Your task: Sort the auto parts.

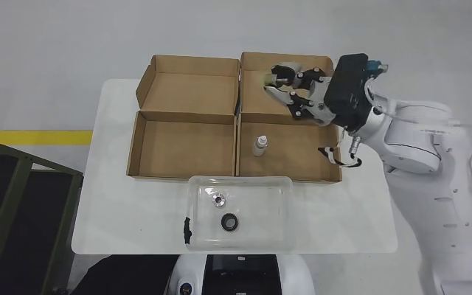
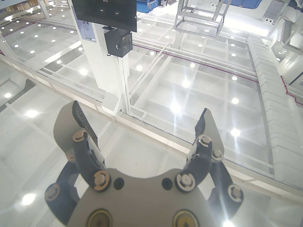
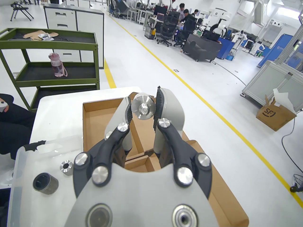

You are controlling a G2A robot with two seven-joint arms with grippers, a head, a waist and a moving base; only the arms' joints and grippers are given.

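Sorting, at the placing step. Your right gripper (image 1: 276, 80) hung above the far right cardboard compartment (image 1: 254, 109), toward the far right corner of the counter (image 1: 118, 206). Its jaws were clamped on a round silver metal part (image 3: 143, 107), held clear of the cardboard. Your left gripper (image 2: 139, 116) pointed up at the ceiling, jaws apart and holding nothing. In the clear bin (image 1: 193, 221) at the counter's near edge lay a small silver cylinder (image 1: 218, 199) and a black ring (image 1: 230, 221), apart from each other. A small white bottle-like part (image 1: 259, 144) stood in the near right compartment (image 1: 310, 158). By the look of it, you were carrying the held part to its compartment. The next move would have called for lowering it close to the cardboard floor before parting the jaws, since a round piece let go from height might roll or bounce. Two parts in the bin remained for you to sort.
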